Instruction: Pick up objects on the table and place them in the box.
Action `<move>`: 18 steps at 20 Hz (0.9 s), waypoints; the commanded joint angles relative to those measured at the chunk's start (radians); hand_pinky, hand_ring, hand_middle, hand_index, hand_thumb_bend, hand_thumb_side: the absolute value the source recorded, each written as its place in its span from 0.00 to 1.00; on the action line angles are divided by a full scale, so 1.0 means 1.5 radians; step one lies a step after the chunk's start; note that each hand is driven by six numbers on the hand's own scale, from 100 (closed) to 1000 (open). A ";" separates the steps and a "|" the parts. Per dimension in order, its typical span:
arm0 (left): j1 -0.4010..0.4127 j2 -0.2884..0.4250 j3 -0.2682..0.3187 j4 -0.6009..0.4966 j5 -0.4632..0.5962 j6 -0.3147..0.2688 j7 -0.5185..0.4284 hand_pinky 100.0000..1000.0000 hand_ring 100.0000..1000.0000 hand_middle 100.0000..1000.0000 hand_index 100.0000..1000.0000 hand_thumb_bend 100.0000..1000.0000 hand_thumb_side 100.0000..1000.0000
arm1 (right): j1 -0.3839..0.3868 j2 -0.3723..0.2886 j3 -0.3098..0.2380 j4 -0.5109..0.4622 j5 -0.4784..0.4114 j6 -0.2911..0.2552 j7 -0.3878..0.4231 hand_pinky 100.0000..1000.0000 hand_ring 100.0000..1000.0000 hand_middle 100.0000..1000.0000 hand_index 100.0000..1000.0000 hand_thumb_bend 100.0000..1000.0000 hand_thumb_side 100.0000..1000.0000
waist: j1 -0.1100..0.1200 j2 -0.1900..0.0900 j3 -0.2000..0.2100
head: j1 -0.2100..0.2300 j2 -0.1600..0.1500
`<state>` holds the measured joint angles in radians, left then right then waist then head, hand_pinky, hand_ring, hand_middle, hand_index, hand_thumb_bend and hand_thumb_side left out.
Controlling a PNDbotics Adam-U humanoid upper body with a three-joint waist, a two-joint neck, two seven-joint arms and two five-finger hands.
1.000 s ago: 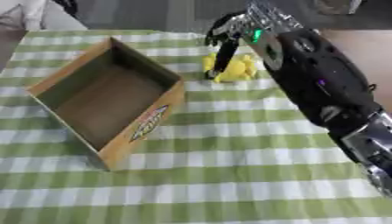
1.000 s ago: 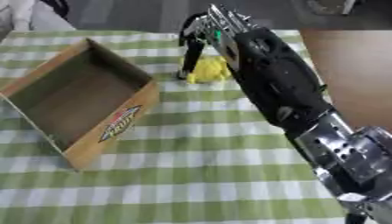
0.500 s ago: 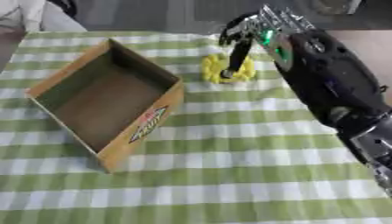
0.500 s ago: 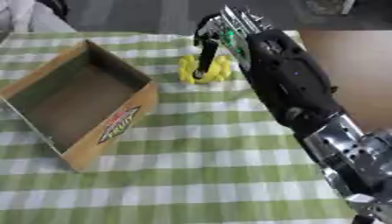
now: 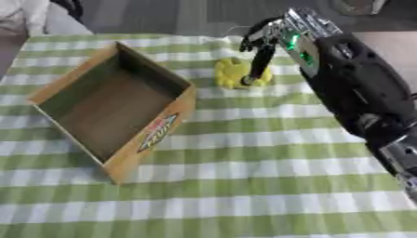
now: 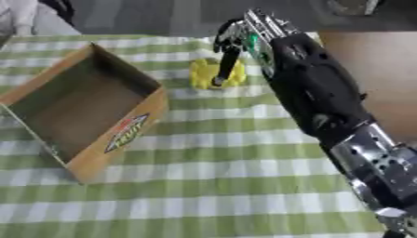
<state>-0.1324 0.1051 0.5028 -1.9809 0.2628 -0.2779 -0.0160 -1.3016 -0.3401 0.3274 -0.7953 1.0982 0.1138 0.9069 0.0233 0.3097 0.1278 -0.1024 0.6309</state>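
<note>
**Yellow object under your right fingers, not yet gripped**

Green-and-white checked cloth (image 5: 244, 186) covers most of the table, and the stretch nearest you is bare. Your right forearm runs up the right side of the view towards the far edge, and nothing lies beneath it.

To the left of your right hand (image 5: 273, 39), and somewhat nearer you, sits the open cardboard box (image 5: 114, 107), set askew, with a printed logo on its near wall. Nothing shows inside it.

At the hand itself, the fingers (image 5: 259, 62) slant down and to the left, and their tips touch or sit just above the small yellow object (image 5: 234, 73), towards its right side. The object lies flat on the cloth, directly below the hand and between it and the box's far corner. The fingers look extended rather than curled round it, so I judge nothing is held yet. Where the thumb stands is hidden.

You seem to be at the grasp step of the first pick. Next you would need to close fingers and thumb round the yellow object, lift it clear of the cloth, then carry it left and towards you over the box rim.

Your left hand does not show.
</note>
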 commanded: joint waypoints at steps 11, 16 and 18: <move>-0.005 0.006 -0.001 -0.013 0.002 -0.003 -0.003 0.65 0.58 0.55 0.65 0.00 0.88 | 0.001 -0.008 -0.009 -0.008 0.047 0.008 0.000 0.86 1.00 0.90 1.00 0.28 0.32 | 0.003 -0.002 0.007 | -0.002 -0.011; -0.006 0.004 -0.001 -0.013 0.002 -0.004 -0.004 0.65 0.58 0.55 0.65 0.00 0.88 | 0.006 -0.005 -0.008 -0.012 0.050 0.009 0.000 0.85 1.00 0.89 1.00 0.26 0.33 | 0.004 0.001 0.009 | -0.003 -0.011; -0.007 0.004 -0.001 -0.013 0.002 -0.004 -0.005 0.65 0.58 0.55 0.65 0.00 0.88 | 0.007 -0.005 -0.008 -0.014 0.052 0.010 0.000 0.85 0.99 0.88 1.00 0.26 0.34 | 0.003 0.002 0.010 | -0.004 -0.011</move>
<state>-0.1347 0.0961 0.5027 -1.9809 0.2628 -0.2811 -0.0195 -1.2742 -0.3381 0.3213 -0.7919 1.1663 0.1251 0.9085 0.0259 0.3288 0.1418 -0.1073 0.6222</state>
